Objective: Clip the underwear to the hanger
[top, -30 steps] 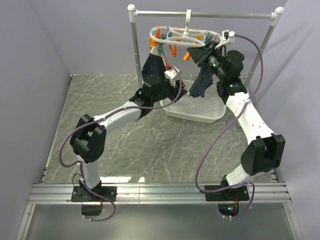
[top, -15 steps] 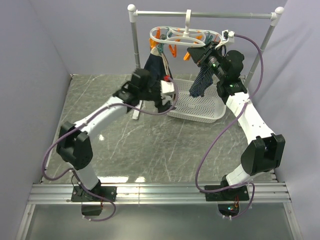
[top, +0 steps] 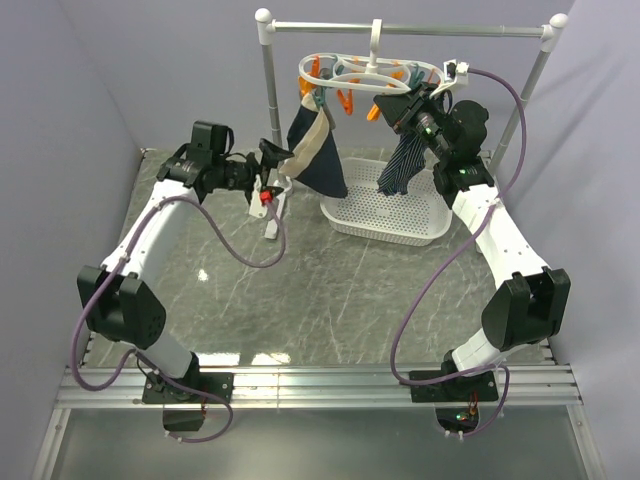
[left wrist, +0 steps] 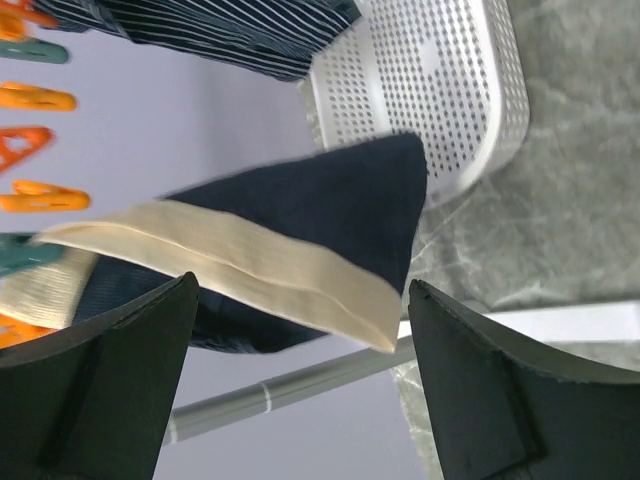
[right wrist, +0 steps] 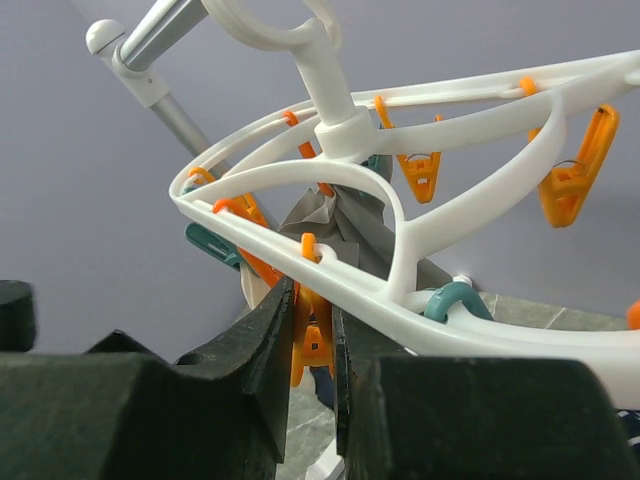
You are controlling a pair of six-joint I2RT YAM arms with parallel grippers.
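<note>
The underwear (top: 317, 152), navy with a beige waistband, hangs from the left side of the white hanger (top: 370, 72) on the rail. My left gripper (top: 276, 172) is open just left of it and holds nothing. In the left wrist view the underwear (left wrist: 330, 215) floats beyond the gap of the left gripper (left wrist: 300, 385), touching neither finger. My right gripper (top: 396, 106) is up at the hanger's right side. In the right wrist view the right gripper (right wrist: 312, 340) is shut on an orange clothespin (right wrist: 314, 335) under the hanger's loop (right wrist: 420, 300).
A white perforated basket (top: 392, 214) sits on the table below the hanger. A navy pinstriped cloth (top: 404, 165) hangs from the hanger's right side. The grey rail stand's left post (top: 270, 110) rises just beside my left gripper. Several orange and teal clothespins (left wrist: 35, 97) dangle nearby.
My left gripper opened and let go of the underwear, and the left arm swung back to the left. The underwear stays hanging from the hanger. The right arm has not moved.
</note>
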